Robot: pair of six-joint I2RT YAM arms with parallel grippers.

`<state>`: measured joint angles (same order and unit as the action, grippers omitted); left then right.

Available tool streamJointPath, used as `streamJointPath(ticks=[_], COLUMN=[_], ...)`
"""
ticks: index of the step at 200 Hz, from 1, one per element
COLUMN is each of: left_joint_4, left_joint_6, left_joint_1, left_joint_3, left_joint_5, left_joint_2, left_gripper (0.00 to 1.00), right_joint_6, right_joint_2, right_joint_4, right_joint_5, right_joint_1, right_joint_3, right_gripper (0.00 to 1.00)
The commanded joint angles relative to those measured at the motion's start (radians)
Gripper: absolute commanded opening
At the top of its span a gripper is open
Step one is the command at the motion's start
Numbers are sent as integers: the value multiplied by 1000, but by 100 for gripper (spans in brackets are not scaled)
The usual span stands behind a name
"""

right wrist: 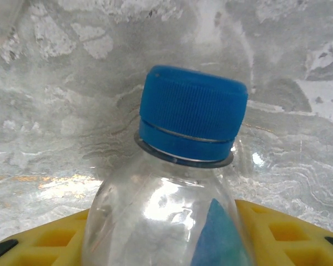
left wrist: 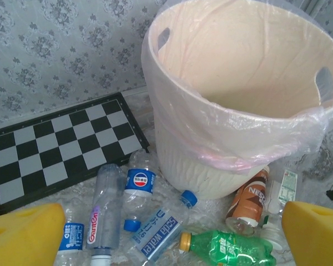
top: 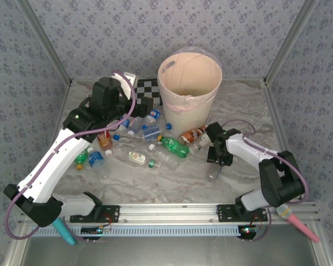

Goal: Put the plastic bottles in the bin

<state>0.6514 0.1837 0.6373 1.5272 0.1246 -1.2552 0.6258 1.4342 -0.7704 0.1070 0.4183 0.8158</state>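
The bin (top: 169, 69), a big cream-pink bucket with a clear liner, stands at the back centre and looms close in the left wrist view (left wrist: 211, 166). Several plastic bottles lie in front of it: a green one (top: 175, 147), a brown-orange one (top: 191, 134) and blue-labelled ones (top: 151, 132). My left gripper (top: 122, 119) hangs open above the blue-labelled Soda Water bottle (left wrist: 158, 230), its yellow fingers (left wrist: 25, 235) wide apart. My right gripper (top: 213, 162) is low at the table, its fingers (right wrist: 277, 227) closed against both sides of a clear blue-capped bottle (right wrist: 172, 221).
A checkerboard (top: 146, 87) lies flat behind the left arm beside the bin. More bottles (top: 97, 159) rest at the left near the left arm's forearm. Patterned walls enclose the marble table (top: 172, 185) on three sides.
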Motion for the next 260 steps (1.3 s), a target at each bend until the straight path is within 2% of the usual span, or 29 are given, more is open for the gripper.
streamJointPath(ticks=[1, 49, 64, 106, 139, 181, 224, 260], left_joint_4=[-8, -39, -51, -93, -96, -96, -92, -85], left_joint_6=[5, 38, 55, 83, 88, 83, 98, 95], left_joint_1=[7, 7, 7, 7, 7, 7, 7, 6], left_joint_3=[-13, -55, -62, -68, -51, -41, -59, -68], left_joint_5=[13, 32, 32, 25, 18, 17, 24, 36], left_joint_2=[29, 51, 53, 61, 50, 44, 70, 87], left_gripper=[100, 100, 100, 100, 100, 100, 100, 100], right_joint_6=[41, 11, -48, -154, -188, -184, -100, -40], right_joint_2=[-59, -206, -257, -306, -231, -103, 102, 306], right_joint_4=[-52, -142, -151, -146, -139, -5, 55, -1], right_joint_5=[17, 86, 90, 62, 36, -42, -171, -264], right_joint_1=[-16, -83, -116, -189, -201, -200, -194, -187], right_joint_3=[22, 192, 264, 544, 763, 953, 1169, 1396], right_gripper=[52, 53, 53, 51, 51, 50, 50, 51])
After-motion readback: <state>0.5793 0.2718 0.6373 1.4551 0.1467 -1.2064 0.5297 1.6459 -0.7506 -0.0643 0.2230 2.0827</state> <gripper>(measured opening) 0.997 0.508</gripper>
